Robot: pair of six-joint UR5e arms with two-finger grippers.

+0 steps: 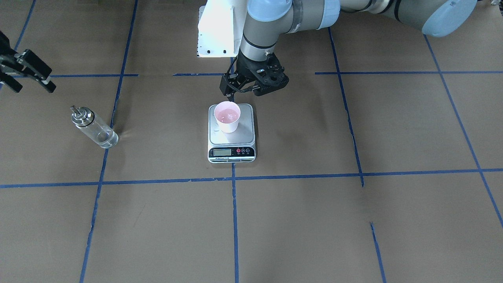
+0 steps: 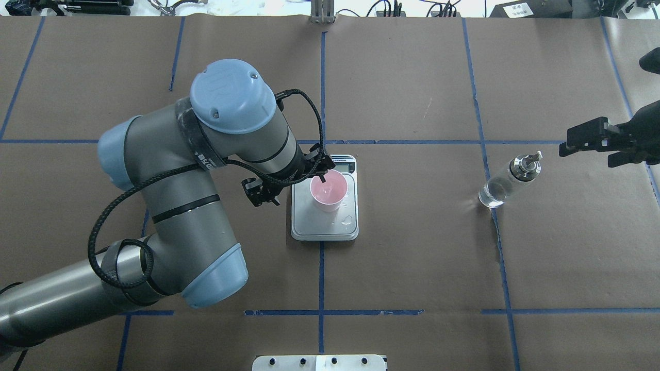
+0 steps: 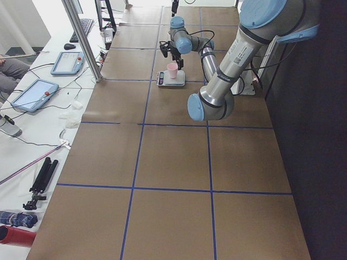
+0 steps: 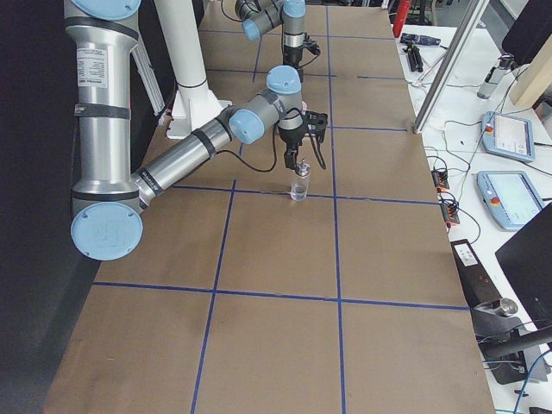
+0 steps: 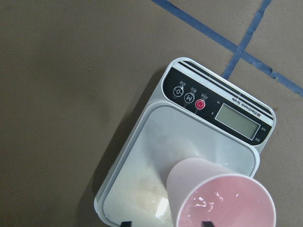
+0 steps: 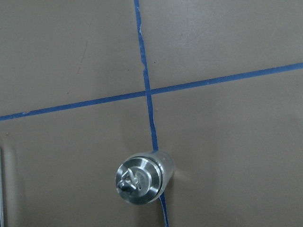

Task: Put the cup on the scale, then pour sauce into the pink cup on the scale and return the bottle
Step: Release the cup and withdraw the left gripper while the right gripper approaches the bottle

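Fingers (image 1: 232,95) of your left gripper (image 1: 243,94) stand parted, holding nothing, at the cup (image 1: 227,116) on the scale (image 1: 232,135). Overhead, your right gripper (image 2: 588,152) gapes empty near the standing bottle (image 2: 508,180); brown table (image 2: 412,257), blue tape (image 2: 320,278). Left wrist view: one fingertip (image 5: 206,222) hangs above the cup's mouth.

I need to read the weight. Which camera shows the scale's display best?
Left wrist view: the display on the scale is close, large and unobstructed. Front-facing shows it small; overhead, smaller still; exterior left, a speck; the rest miss it.
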